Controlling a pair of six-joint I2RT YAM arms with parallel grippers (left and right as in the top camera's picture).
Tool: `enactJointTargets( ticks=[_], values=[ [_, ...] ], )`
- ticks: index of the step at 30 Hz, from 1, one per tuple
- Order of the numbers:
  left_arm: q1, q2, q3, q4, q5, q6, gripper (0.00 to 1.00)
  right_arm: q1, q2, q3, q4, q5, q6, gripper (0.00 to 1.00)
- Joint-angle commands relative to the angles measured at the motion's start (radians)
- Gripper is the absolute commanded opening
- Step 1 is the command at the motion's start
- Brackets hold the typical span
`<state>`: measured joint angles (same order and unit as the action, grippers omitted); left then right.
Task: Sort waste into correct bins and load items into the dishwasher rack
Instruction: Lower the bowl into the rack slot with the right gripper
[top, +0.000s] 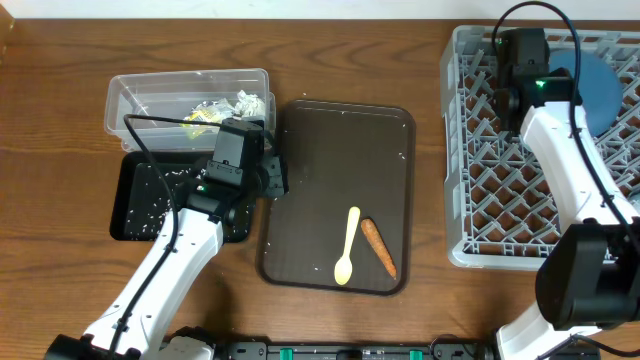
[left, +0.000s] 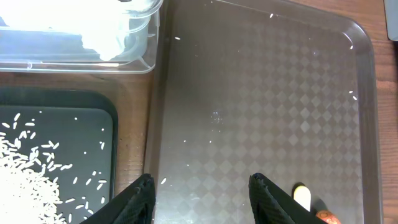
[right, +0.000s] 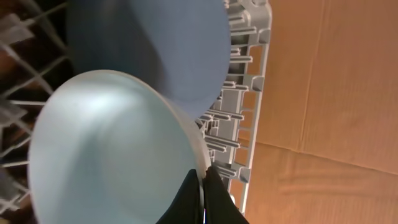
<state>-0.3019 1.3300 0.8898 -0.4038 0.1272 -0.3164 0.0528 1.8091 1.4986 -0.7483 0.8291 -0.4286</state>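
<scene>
- Wooden worktop (top: 60, 120), brown serving tray (top: 340, 150) in the middle: pale yellow spoon (top: 348, 250) and carrot (top: 378, 247) lie just beside each other near its front edge.
- Left pincer (left: 199, 190) hovers over that tray's left edge, jaws apart, nothing in them.
- Black tray (top: 116, 200) by the worktop's left edge has rice (left: 25, 180) in it. Clear tub (top: 120, 100) right behind holds tissue (top: 250, 103) and wrapper (top: 205, 115).
- Dishwasher rack (top: 470, 200) sits at the right edge. Toward its back, the right pincer (right: 204, 186) is clamped on the light blue cup (right: 106, 143) rim, dark blue dish (right: 149, 43) beside it.

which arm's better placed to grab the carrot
Left. The left gripper, open and empty, hovers over the brown tray holding the carrot; the right gripper is shut on the rim of a pale bowl in the rack.
</scene>
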Motion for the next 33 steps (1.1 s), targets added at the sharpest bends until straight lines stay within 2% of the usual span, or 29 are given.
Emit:
enactJointTargets(
  ticks=[1, 9, 12, 20, 29, 33],
  values=[
    [0.005, -0.010, 0.014, -0.003, -0.009, 0.009, 0.51, 0.026, 0.021, -0.010, -0.043, -0.160, 0.026, 0.01],
    [0.005, -0.010, 0.014, -0.003, -0.009, 0.009, 0.52, 0.066, 0.021, -0.010, -0.086, -0.265, 0.076, 0.05],
    [0.005, -0.010, 0.014, -0.003, -0.009, 0.009, 0.51, 0.077, 0.021, -0.010, -0.078, -0.243, 0.078, 0.02],
    [0.005, -0.010, 0.014, -0.003, -0.009, 0.009, 0.51, 0.077, 0.020, -0.010, -0.072, 0.191, 0.138, 0.01],
    [0.005, -0.010, 0.014, -0.003, -0.009, 0.009, 0.51, 0.069, 0.020, -0.010, -0.016, 0.371, 0.136, 0.01],
    [0.005, -0.010, 0.014, -0.004, -0.009, 0.009, 0.51, 0.055, 0.020, -0.010, 0.015, 0.385, 0.098, 0.01]
  ],
)
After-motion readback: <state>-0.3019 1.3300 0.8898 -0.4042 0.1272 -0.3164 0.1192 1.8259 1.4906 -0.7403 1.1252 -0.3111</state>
